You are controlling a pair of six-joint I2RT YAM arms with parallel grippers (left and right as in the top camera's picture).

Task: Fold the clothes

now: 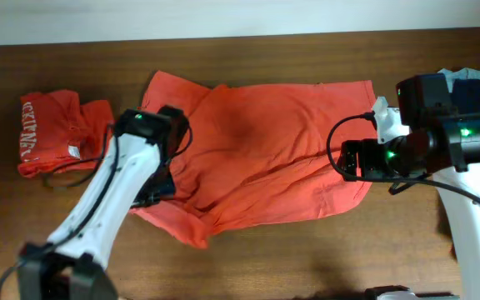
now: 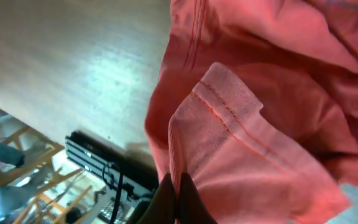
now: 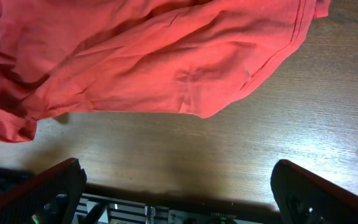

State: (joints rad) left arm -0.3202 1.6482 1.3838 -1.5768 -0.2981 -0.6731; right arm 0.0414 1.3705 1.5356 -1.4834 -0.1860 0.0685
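Note:
A red-orange T-shirt (image 1: 265, 150) lies spread and wrinkled, plain side up, across the middle of the wooden table. My left gripper (image 1: 163, 185) is shut on its lower left sleeve; in the left wrist view the fingers (image 2: 180, 190) pinch the hemmed sleeve cloth (image 2: 241, 143). My right gripper (image 1: 350, 158) is open and empty at the shirt's right edge; in the right wrist view its fingers (image 3: 179, 186) hang over bare wood just below the shirt's hem (image 3: 166, 68). A second red-orange shirt (image 1: 57, 129) with white lettering lies folded at the far left.
A dark and light-blue pile of cloth (image 1: 473, 79) sits at the far right edge behind the right arm. The table's front edge and a black rack below it show in the left wrist view (image 2: 104, 168). A white wall strip borders the table's back.

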